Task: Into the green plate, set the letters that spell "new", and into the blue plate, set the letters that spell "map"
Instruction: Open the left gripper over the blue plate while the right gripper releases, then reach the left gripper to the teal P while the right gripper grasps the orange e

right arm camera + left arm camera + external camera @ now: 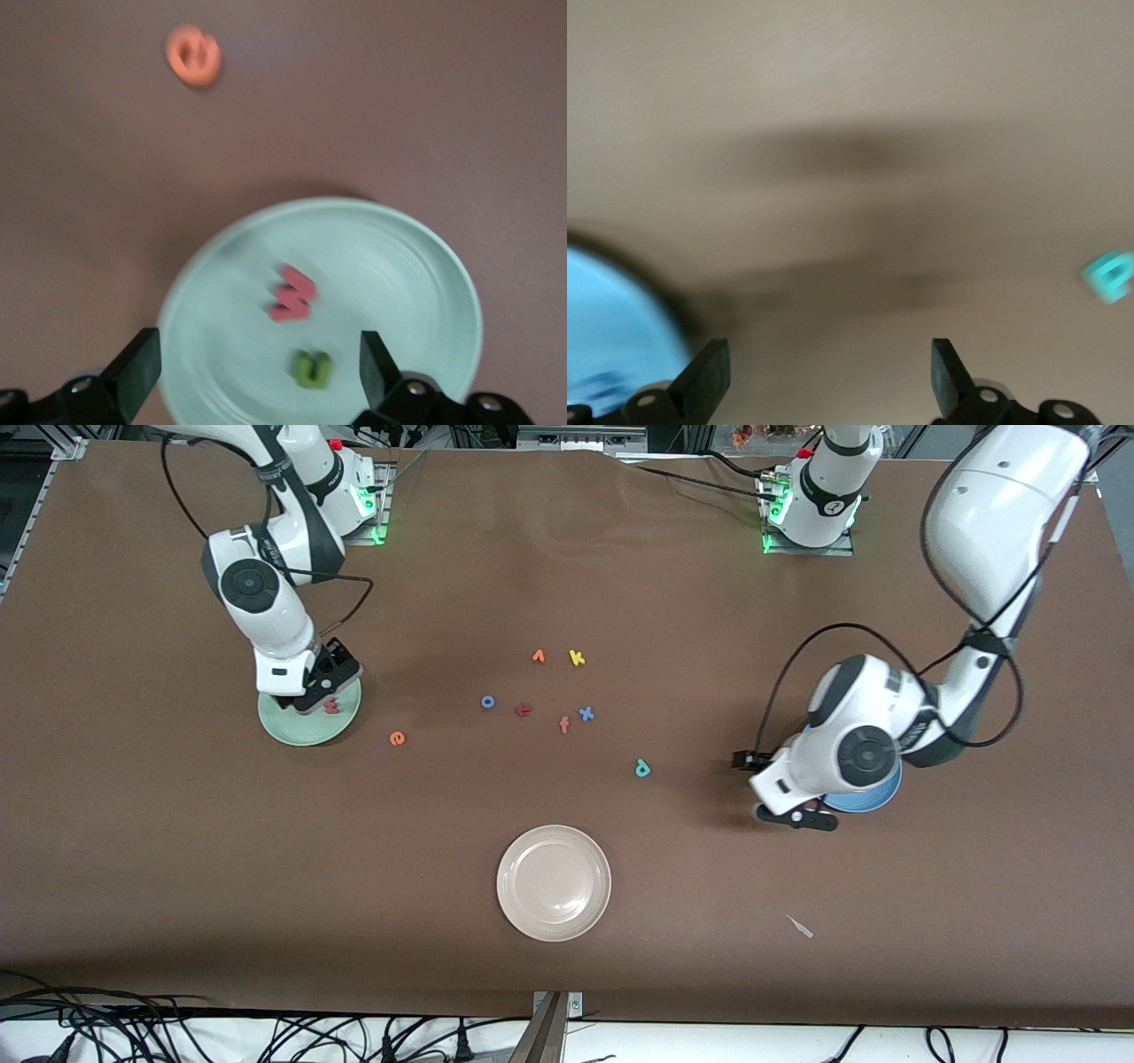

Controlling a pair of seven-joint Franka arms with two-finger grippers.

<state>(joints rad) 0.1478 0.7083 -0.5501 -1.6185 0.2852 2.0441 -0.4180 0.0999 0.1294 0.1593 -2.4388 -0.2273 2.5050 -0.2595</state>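
The green plate lies toward the right arm's end of the table. A salmon-pink w and a green n rest in it. My right gripper hangs open just over this plate, holding nothing. The orange-red e lies on the table beside the plate. The blue plate is mostly hidden under the left arm. My left gripper stands open and empty over bare table beside it. The teal p lies nearer the table's middle.
A beige plate sits near the front camera's edge. Mid-table lie an orange letter, a yellow k, a blue o, a dark red letter, an orange f and a blue x.
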